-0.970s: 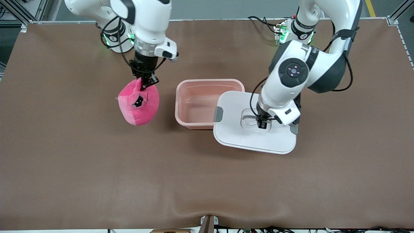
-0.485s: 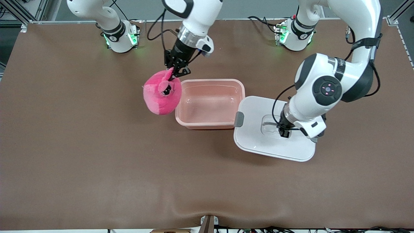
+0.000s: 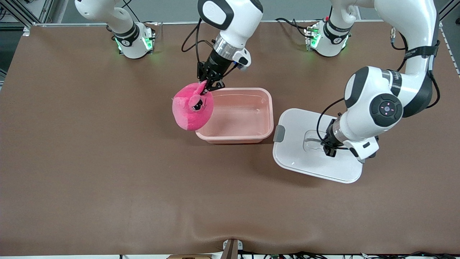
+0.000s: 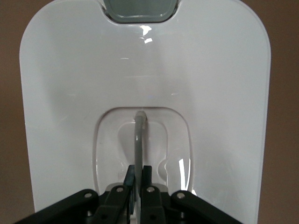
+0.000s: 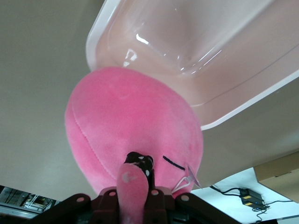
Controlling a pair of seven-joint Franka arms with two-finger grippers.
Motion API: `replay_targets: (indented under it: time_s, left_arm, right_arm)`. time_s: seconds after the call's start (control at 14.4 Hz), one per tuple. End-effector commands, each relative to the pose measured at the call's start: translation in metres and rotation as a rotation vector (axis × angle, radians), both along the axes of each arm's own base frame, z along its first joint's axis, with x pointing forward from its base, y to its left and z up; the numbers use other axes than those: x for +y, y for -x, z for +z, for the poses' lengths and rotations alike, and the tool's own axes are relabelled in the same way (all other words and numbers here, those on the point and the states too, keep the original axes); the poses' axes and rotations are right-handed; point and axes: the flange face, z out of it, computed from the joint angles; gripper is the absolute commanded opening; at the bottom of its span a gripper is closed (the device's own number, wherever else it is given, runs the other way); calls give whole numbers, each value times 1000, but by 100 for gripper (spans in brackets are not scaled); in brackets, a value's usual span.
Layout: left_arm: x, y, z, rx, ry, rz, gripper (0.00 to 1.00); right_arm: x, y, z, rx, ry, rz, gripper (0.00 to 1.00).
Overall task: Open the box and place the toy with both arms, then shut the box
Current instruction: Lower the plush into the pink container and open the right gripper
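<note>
The pink translucent box [image 3: 233, 138] stands open in the middle of the table, with nothing inside. Its white lid [image 3: 298, 158] hangs well above the table beside it, toward the left arm's end. My left gripper [image 3: 330, 150] is shut on the lid's thin grey centre handle [image 4: 139, 140], which my left gripper [image 4: 138, 175] pinches between its fingers over the lid [image 4: 70, 93]. My right gripper [image 3: 207, 85] is shut on a flap of the hot-pink plush toy [image 3: 192, 108]. The toy hangs over the box's rim at the right arm's end. The toy [image 5: 126, 121] dangles below my right gripper [image 5: 135, 186], partly over the box [image 5: 210, 60].
A brown mat [image 3: 107, 180] covers the whole table. The two arm bases [image 3: 133, 43] [image 3: 325, 39] glow green along the edge farthest from the front camera. A small fixture [image 3: 231, 248] sits at the table's nearest edge.
My right gripper has carried the toy from the right arm's end to the box's rim. My left gripper has carried the lid off the box toward the left arm's end.
</note>
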Motion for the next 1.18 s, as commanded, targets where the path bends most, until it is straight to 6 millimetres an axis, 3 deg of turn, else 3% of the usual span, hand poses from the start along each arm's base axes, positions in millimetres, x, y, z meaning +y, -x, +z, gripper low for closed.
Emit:
replay_targets:
  time_s: [0.0,0.14,0.21,0.28,0.49,0.62,0.83,0.97,1.11]
  left_arm:
    - [18,2,3,0,-9,-30,0]
    - [29,-1,2,-2,-6,-36,0]
    - [32,-2,2,-2,-6,-36,0]
    - [32,-2,1,-2,-6,-37,0]
    - [31,-3,-3,1,-6,-39,0]
    - [30,-2,-3,1,-6,-40,0]
    - [30,-2,-3,1,-6,-40,0]
    - [30,-3,-4,-2,-5,-40,0]
    - [30,-3,-4,-2,-5,-40,0]
  right_arm:
    - [17,-5,-4,-27,-11,-43,0]
    - [20,-1,-6,-35,-34,-75,35]
    - [21,1,-6,-36,-34,-74,85]
    - [25,5,-3,-36,-42,-71,100]
    - [37,15,17,-33,-107,-106,100]
    - [35,11,33,-68,-133,-185,100]
    - [29,4,42,-72,-137,-209,100]
    - [3,-28,43,-56,-144,-290,100]
    - [-44,-82,38,5,-188,-429,100]
